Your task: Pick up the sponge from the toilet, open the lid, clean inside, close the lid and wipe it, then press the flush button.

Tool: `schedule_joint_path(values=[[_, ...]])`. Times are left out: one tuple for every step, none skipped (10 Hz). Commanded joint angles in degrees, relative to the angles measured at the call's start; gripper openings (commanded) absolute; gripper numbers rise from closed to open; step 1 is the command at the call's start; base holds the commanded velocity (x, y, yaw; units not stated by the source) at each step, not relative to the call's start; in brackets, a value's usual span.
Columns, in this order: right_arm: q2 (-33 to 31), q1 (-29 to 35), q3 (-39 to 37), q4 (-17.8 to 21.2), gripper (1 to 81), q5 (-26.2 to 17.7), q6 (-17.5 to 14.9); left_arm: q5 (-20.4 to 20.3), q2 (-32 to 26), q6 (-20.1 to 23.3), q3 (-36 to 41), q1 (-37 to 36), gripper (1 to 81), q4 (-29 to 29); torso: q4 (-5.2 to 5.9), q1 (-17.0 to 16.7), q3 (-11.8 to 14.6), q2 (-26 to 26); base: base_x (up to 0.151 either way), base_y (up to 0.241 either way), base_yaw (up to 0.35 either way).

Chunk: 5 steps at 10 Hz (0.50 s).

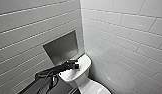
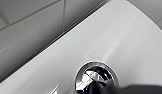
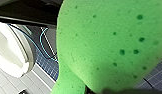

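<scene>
The white toilet [image 1: 83, 62] stands in the corner, its tank top facing me and its lid [image 1: 97, 89] at the lower edge. My left arm comes in from the left, and my left gripper [image 1: 76, 66] rests over the middle of the tank top. In the left wrist view the flush button [image 2: 97, 75] shows its shiny metal rim, with the dark shut tip of the left gripper [image 2: 114, 88] right on it. The bright green sponge [image 3: 107, 42] looms large and close in the right wrist view, held in the right gripper. The toilet [image 3: 12, 55] shows to the left of it.
White tiled walls close in on both sides and meet behind the tank. A grey metal panel [image 1: 61, 47] is set in the left wall just above the arm. Blue cables [image 3: 44, 42] and a dark gridded mat [image 3: 47, 66] lie on the floor beside the toilet.
</scene>
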Motion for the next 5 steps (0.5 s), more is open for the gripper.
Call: schedule_joint_path(values=[[0.85,-1.23,1.2,-0.9,1.0,-3.64,-0.17,2.88,1.62,0.37,-1.08,-4.05,1.0,3.96,0.0,0.0,0.0,0.0,0.0,0.0,0.0],[1.19,-1.15,1.11,-0.99,1.0,-3.72,-0.26,2.61,1.53,0.28,-1.08,-3.43,1.0,4.41,0.0,-0.02,0.02,-0.02,0.0,0.0,0.0],[1.2,-1.23,1.12,-0.99,1.0,-3.65,-0.26,2.61,1.36,0.19,-1.08,-3.43,1.0,4.32,0.0,-0.02,0.02,-0.02,0.0,0.0,0.0],[1.2,-1.23,1.11,-0.99,1.0,-3.65,-0.26,2.7,1.35,0.1,-1.08,-3.78,1.0,4.23,0.0,-0.05,0.04,-0.04,0.0,0.0,0.0],[1.2,-1.41,1.11,-0.99,1.0,-3.64,-0.26,2.61,1.62,0.01,-1.08,-4.12,1.0,4.14,0.0,-0.07,0.04,-0.04,0.0,0.0,0.0]])
